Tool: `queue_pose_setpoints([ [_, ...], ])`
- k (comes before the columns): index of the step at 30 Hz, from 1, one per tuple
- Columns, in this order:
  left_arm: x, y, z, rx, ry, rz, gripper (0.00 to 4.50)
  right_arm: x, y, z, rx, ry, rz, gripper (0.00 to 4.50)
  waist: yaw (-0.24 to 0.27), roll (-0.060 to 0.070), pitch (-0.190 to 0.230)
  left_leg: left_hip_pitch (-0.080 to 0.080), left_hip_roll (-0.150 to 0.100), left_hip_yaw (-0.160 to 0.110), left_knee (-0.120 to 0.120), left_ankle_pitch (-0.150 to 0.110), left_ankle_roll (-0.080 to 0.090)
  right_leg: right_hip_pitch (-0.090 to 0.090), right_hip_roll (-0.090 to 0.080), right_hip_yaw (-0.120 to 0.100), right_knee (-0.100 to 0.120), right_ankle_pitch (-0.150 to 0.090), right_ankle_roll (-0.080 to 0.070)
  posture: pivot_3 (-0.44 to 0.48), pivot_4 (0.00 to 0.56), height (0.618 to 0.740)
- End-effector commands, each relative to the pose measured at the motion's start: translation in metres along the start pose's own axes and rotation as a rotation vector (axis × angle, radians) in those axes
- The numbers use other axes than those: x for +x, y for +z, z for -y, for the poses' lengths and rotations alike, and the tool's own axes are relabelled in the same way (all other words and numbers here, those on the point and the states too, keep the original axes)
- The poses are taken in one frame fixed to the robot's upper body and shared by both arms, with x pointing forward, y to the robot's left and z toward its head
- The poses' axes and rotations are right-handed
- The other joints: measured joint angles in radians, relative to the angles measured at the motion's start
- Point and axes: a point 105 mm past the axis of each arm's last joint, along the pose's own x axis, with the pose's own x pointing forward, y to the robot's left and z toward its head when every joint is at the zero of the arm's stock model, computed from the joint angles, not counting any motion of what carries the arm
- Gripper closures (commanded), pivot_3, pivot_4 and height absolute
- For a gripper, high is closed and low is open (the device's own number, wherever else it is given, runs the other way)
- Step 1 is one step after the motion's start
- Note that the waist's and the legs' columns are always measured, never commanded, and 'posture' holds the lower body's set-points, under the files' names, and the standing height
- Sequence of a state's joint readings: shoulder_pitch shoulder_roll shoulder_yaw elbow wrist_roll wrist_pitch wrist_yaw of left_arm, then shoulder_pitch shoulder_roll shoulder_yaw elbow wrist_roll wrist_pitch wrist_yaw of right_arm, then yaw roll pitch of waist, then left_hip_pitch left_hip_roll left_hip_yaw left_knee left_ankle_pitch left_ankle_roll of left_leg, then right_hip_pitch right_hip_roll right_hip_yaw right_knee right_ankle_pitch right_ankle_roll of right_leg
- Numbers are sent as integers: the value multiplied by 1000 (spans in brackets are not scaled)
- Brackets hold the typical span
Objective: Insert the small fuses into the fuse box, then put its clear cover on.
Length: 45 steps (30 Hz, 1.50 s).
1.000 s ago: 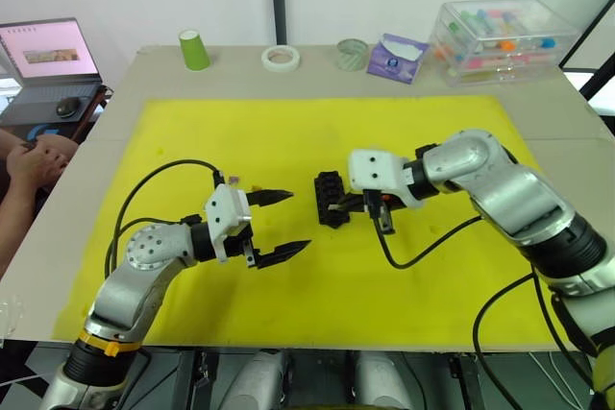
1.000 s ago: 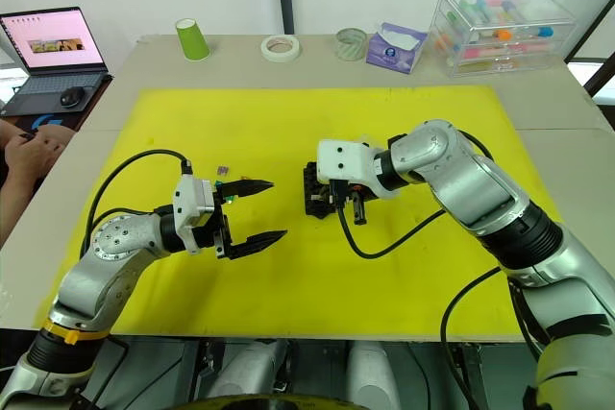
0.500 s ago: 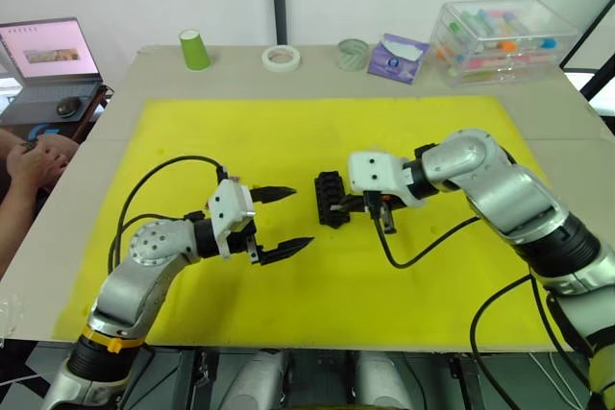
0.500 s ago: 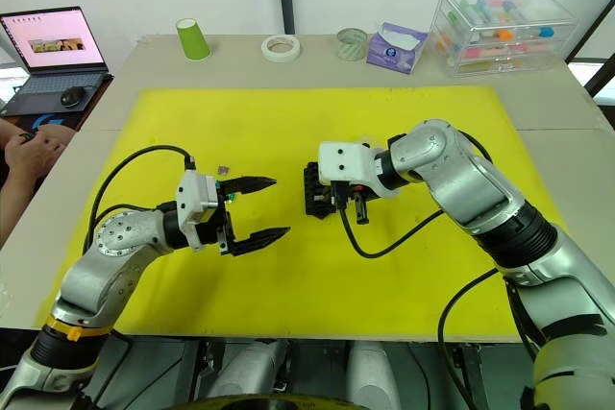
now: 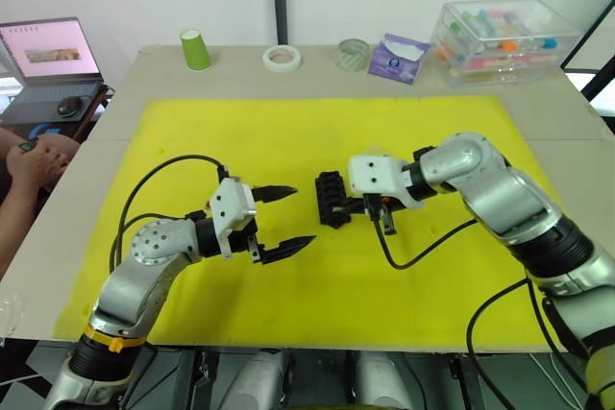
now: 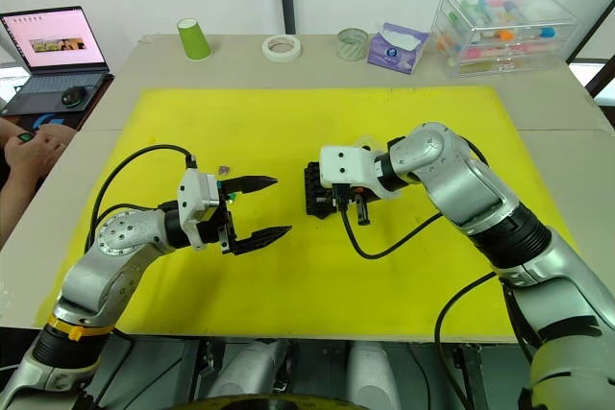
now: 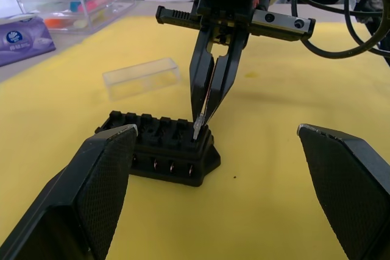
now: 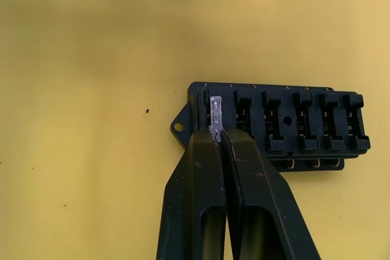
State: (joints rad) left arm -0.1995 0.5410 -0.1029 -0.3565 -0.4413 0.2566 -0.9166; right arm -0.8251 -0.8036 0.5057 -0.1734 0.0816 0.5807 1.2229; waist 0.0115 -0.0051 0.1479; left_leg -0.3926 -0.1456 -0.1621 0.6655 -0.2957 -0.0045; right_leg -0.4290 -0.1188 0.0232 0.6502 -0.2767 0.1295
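Little has changed over the last second: the left hand (image 5: 281,219) has been carried slightly nearer the fuse box (image 5: 331,198) and is held there, released and wide apart. On the counter (image 5: 86,180), the yellow mat (image 5: 288,132) carries the fuse box near its middle, with the clear cover (image 7: 141,77) lying just behind it, toward the far edge. The right hand (image 8: 217,140) is clenched on a pale small fuse (image 8: 214,112), poised at the box's end slot. The blade should be kept upright, lined up squarely with the slot, and pressed straight down without tilting the box.
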Motion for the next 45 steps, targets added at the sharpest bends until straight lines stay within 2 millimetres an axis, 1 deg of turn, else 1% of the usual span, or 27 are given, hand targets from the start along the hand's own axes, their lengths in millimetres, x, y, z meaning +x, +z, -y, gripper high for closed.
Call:
queue_pose_setpoints([
  [1, -1, 10, 2, 27, -9, 25, 71, -6, 7, 5, -35, -28, 16, 4500, 0, 0, 0, 0, 0, 0, 0, 0, 0, 0, 0, 0, 0, 0, 0, 0, 150, 740],
  [9, -1, 9, 3, 19, -10, 24, 71, -4, 4, 7, -73, -21, -8, 4500, 0, 0, 0, 0, 0, 0, 0, 0, 0, 0, 0, 0, 0, 0, 0, 0, 150, 740],
  [27, -1, 5, 3, 15, -12, 20, 71, -4, 8, 11, -161, 26, -29, 4500, -1, 0, 0, 0, 0, 0, 0, 0, 0, 0, 0, 0, 0, 0, 0, 0, 150, 740],
  [35, -2, 2, 4, 0, -8, 17, 71, -2, 4, 14, -158, 41, -42, 4500, -1, 0, 0, 0, 0, 0, 0, 0, 0, 0, 0, 0, 0, 0, 0, 0, 150, 740],
  [45, -1, 1, 5, -5, -6, 17, 71, 0, 5, 17, -182, 51, -51, 4500, -1, 0, 0, 0, 0, 0, 0, 0, 0, 0, 0, 0, 0, 0, 0, 0, 150, 740],
])
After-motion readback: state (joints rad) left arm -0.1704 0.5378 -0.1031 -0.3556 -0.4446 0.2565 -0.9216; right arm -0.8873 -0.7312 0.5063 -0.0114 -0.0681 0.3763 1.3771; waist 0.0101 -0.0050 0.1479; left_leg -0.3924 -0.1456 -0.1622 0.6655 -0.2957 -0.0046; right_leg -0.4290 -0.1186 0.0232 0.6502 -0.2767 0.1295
